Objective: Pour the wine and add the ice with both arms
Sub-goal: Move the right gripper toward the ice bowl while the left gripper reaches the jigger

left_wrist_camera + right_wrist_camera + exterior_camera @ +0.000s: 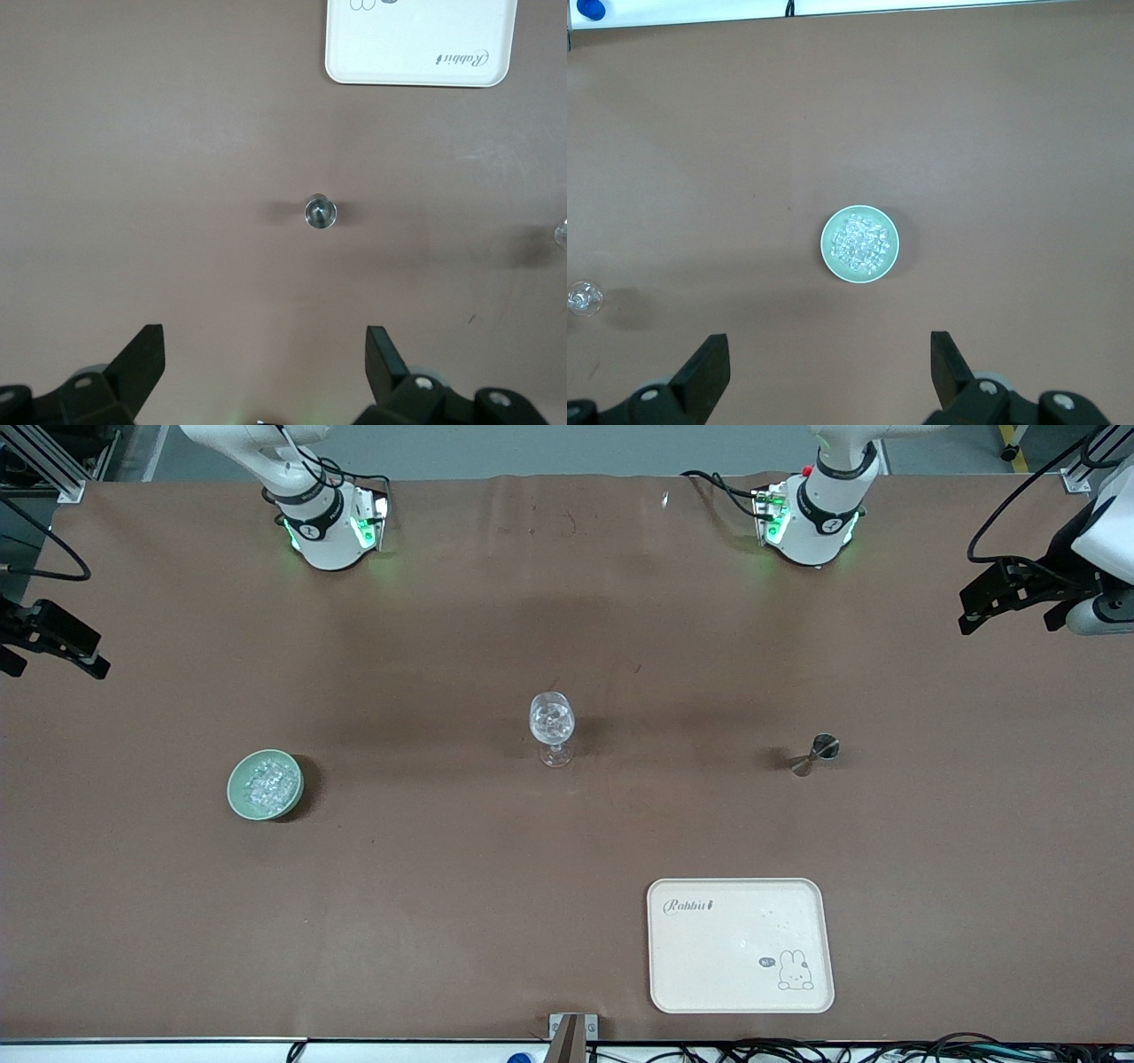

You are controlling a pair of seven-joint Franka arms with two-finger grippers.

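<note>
A clear wine glass (552, 722) stands upright mid-table, its bowl glinting whitish. A green bowl (236, 784) of ice (270, 782) sits toward the right arm's end. The right wrist view looks straight down on the bowl (827, 245) and the ice (861, 243), with the glass (583, 298) at its edge. My right gripper (831, 347) is open and empty high over the table. A steel jigger (815, 753) stands toward the left arm's end. My left gripper (266, 343) is open and empty high above the jigger (319, 212).
A cream rabbit-print tray (741, 945) lies near the front camera's edge of the table, and it shows in the left wrist view (416, 44). The two arm bases stand along the table's edge farthest from the front camera. Cables run along the nearest edge. No wine bottle is in view.
</note>
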